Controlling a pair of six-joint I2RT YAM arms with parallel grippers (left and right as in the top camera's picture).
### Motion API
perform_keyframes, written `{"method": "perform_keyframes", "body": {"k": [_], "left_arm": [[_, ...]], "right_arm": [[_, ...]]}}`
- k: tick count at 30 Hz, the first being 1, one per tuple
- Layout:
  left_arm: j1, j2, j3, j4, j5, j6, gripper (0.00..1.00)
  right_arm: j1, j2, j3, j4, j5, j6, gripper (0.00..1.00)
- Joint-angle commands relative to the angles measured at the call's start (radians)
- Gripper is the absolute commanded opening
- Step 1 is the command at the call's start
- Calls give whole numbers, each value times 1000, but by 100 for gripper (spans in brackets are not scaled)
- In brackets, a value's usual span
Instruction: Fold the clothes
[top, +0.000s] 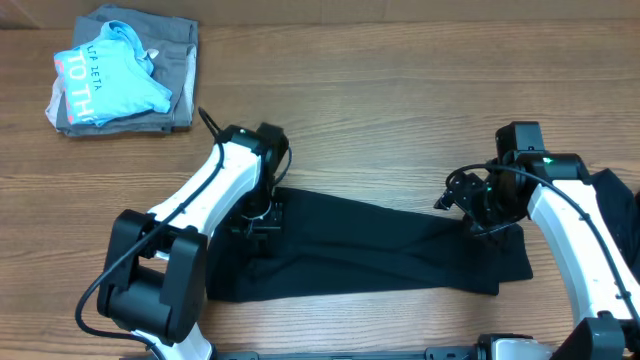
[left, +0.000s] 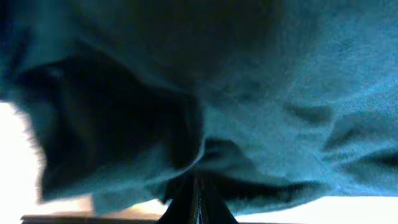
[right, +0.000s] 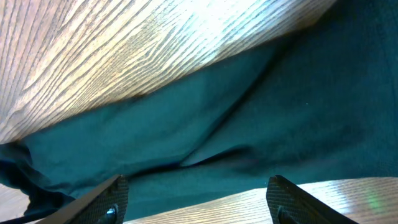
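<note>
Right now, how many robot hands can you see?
2. The left hand is shut on the black shirt at its left end; the right hand hangs open over its right end. None seems hidden.

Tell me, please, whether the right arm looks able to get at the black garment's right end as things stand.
Probably yes: the right hand hangs open directly over that end of the black garment, and nothing seems to lie between them.

A wood-grain table (top: 400, 100) carries the black clothes (top: 380, 245), spread in a long flat band across its lower middle, and a grey folded garment (top: 185, 70) at ten o'clock, well apart
</note>
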Motion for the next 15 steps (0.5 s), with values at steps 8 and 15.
{"method": "perform_keyframes", "body": {"k": [8,15], "left_arm": [[0,-5,-148,68,57,19,4],[1,-5,-207,-32,56,19,4]], "right_arm": [[6,-9,-7,1,10,-3,75],[6,-9,-7,-1,10,-4,74]]}}
